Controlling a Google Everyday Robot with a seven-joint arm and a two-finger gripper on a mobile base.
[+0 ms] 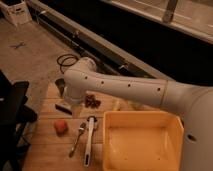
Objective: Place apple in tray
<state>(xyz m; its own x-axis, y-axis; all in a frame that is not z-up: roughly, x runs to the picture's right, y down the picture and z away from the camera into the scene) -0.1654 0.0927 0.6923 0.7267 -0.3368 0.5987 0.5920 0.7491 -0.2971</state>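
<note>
The apple (61, 126), a small orange-red lump, lies on the wooden table at the left front. The yellow tray (174, 131) stands at the right front, nothing in it. My white arm reaches in from the right across the back of the table. Its end, with the gripper (71, 100), hangs over the back left of the table, above and slightly right of the apple and well apart from it. The arm's last link covers most of the gripper. Nothing shows in its hold.
A dark bunch of berries (91, 101) lies just right of the gripper, and a small dark block (63, 107) just below it. A spoon (77, 138) and a white-handled utensil (89, 141) lie between apple and tray. A dark cup (60, 86) stands at the back left.
</note>
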